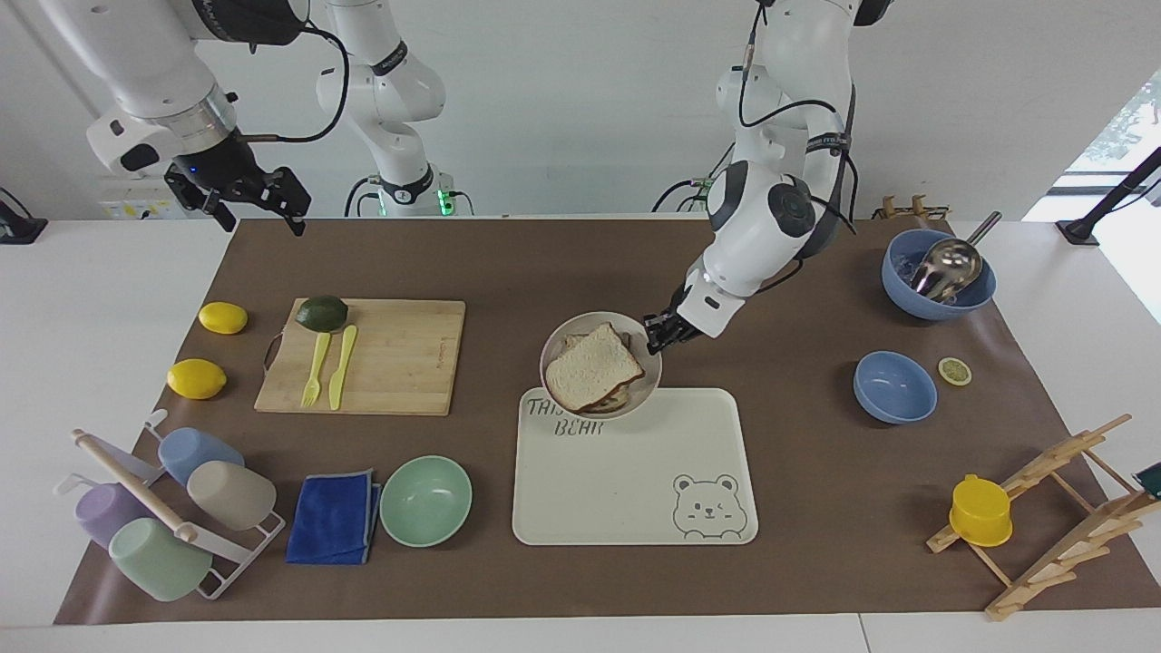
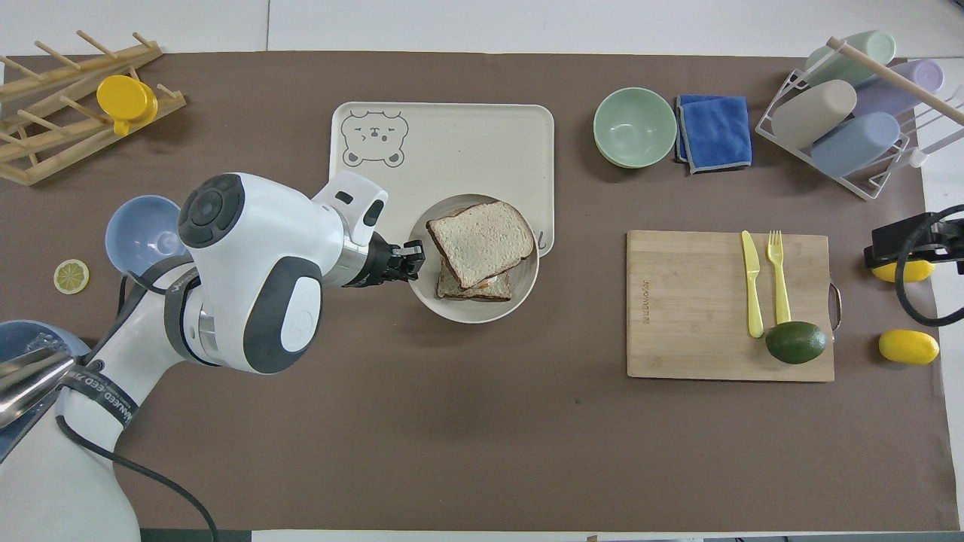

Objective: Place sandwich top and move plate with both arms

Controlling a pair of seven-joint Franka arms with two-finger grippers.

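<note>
The sandwich top [image 1: 593,366] [image 2: 480,241], a square slice of light bread, lies askew on the lower slice on the plate [image 1: 649,384] [image 2: 453,307]. The round beige plate hangs lifted over the bear-print tray's [image 1: 635,490] [image 2: 467,143] edge nearest the robots. My left gripper [image 1: 657,337] [image 2: 413,262] is shut on the plate's rim, on the side toward the left arm's end. My right gripper [image 1: 258,201] hangs open in the air, up over the table's corner at the right arm's end, and the right arm waits.
A wooden cutting board [image 1: 399,363] carries an avocado, a yellow fork and a knife. Two lemons [image 1: 209,349] lie beside it. A mint bowl [image 1: 426,501], blue cloth and cup rack stand farther out. Two blue bowls [image 1: 894,388] and a wooden rack stand toward the left arm's end.
</note>
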